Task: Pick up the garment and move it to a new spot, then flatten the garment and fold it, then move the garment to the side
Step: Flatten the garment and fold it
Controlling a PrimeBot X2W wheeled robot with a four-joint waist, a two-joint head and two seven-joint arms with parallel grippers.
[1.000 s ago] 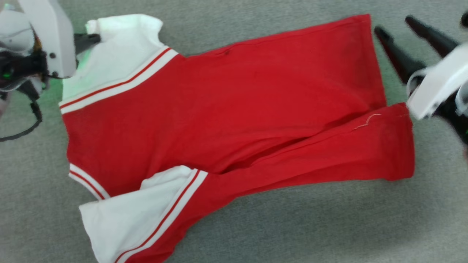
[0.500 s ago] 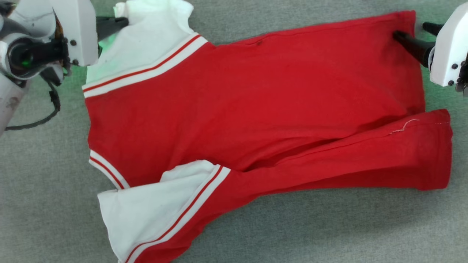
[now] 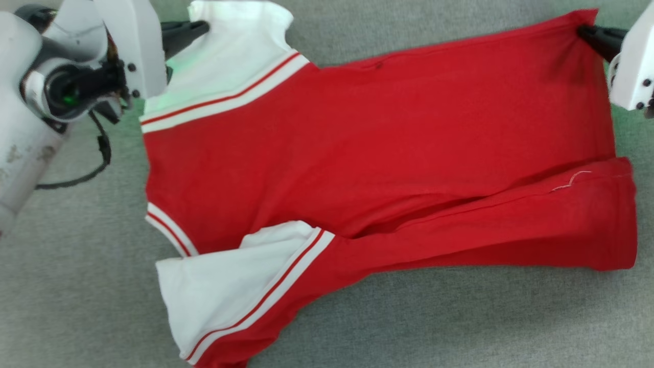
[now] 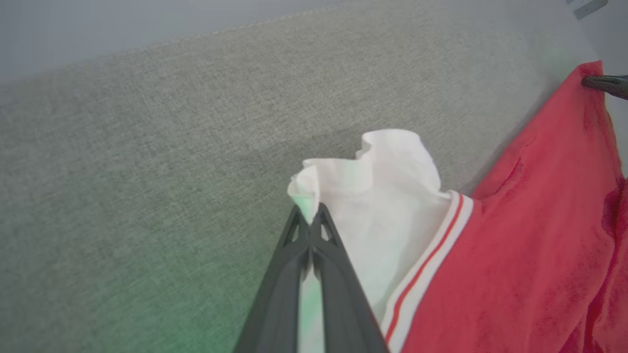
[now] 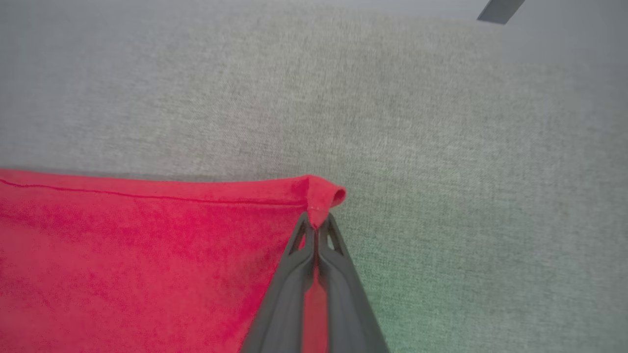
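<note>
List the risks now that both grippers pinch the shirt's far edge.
The right gripper holds only the curled hem corner of the red jersey T-shirt with white sleeves; a pull may slip it free.
The left gripper pinches a bunched white sleeve edge, so the fold could start crumpled.
The near side, already folded over, might fall open when lifted.

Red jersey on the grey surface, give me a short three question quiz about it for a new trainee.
1. True or false: the left gripper is shut on a white sleeve of the garment.
2. Which part of the garment does the right gripper pinch?
3. Fill in: the garment lies on a ___ fabric surface.
Key: 1 true; 2 a red hem corner; 3 grey.
</note>
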